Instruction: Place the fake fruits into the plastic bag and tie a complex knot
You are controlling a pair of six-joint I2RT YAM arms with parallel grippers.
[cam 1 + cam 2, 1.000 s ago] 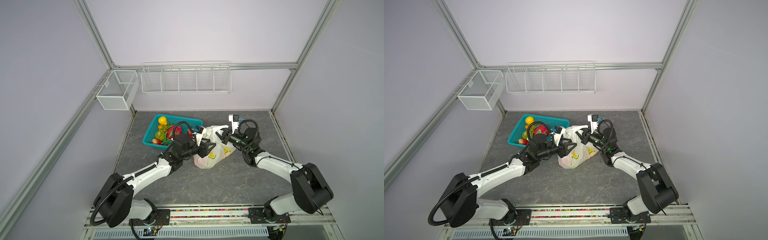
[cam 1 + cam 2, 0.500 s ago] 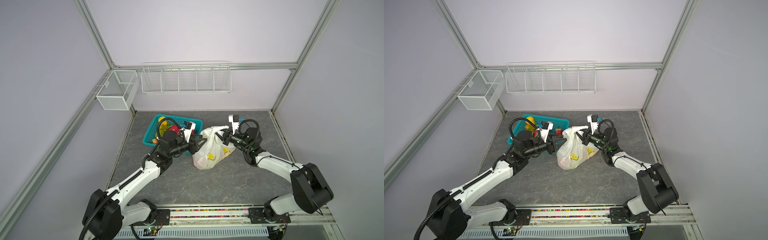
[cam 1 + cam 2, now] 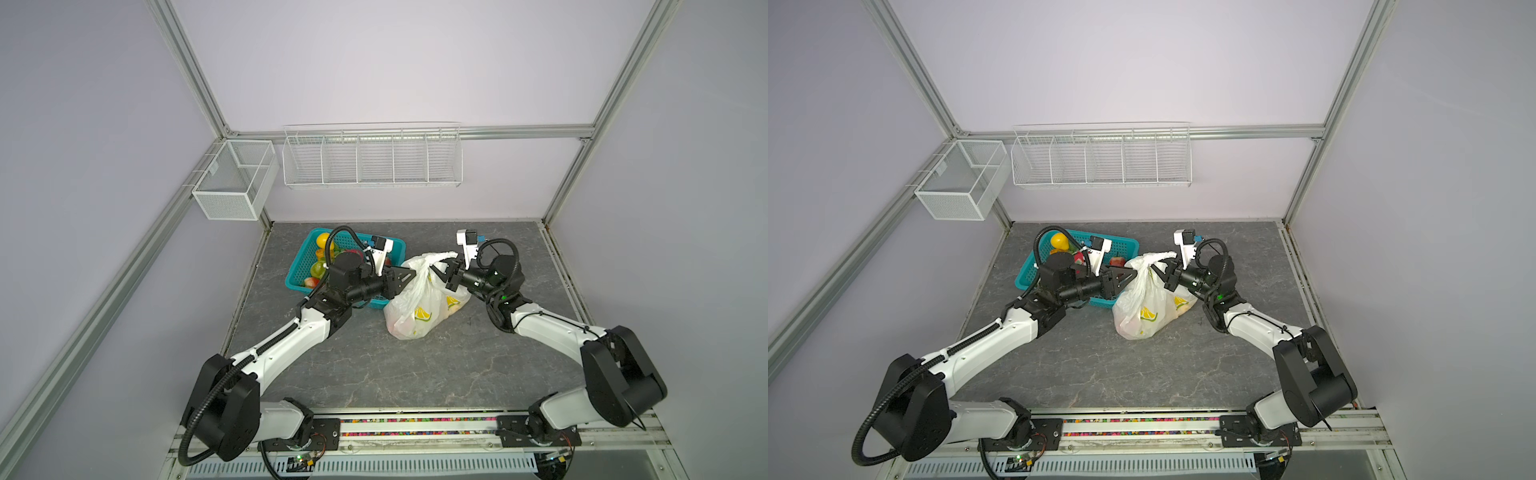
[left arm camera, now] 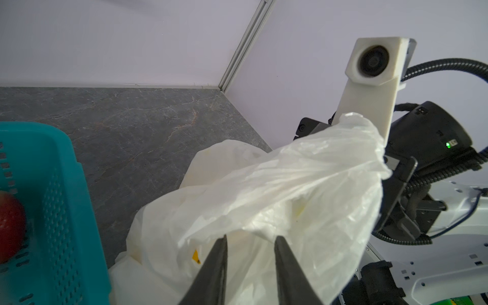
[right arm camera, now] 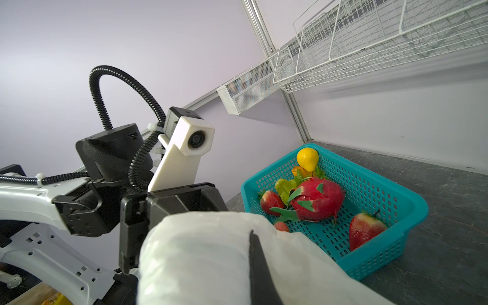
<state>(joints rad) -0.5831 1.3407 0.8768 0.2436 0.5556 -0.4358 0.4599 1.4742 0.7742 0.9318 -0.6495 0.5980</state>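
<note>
The plastic bag (image 3: 419, 307) (image 3: 1146, 303) stands on the grey table, white with lemon prints, its top gathered upward. My right gripper (image 3: 442, 270) (image 3: 1160, 272) is shut on the bag's upper plastic. In the right wrist view only one dark finger shows, and white bag film (image 5: 198, 258) is draped over the right gripper (image 5: 253, 235). My left gripper (image 3: 409, 276) (image 4: 250, 239) reaches the bag's top from the left. It is open with a narrow gap, and a bag flap (image 4: 290, 190) lies at its tips. Fake fruits lie in the teal basket: a dragon fruit (image 5: 317, 200), a strawberry (image 5: 365, 232) and a yellow pear (image 5: 307, 158).
The teal basket (image 3: 299, 274) (image 3: 1027, 274) (image 4: 52, 198) sits just left of the bag, under my left wrist. A white mesh box (image 3: 232, 187) and a wire rack (image 3: 372, 160) hang on the walls above the table's far edge.
My left gripper rose from the bag's side to its gathered top and its jaws narrowed. The bag stands about as tall as before. The right gripper kept its hold in place.
</note>
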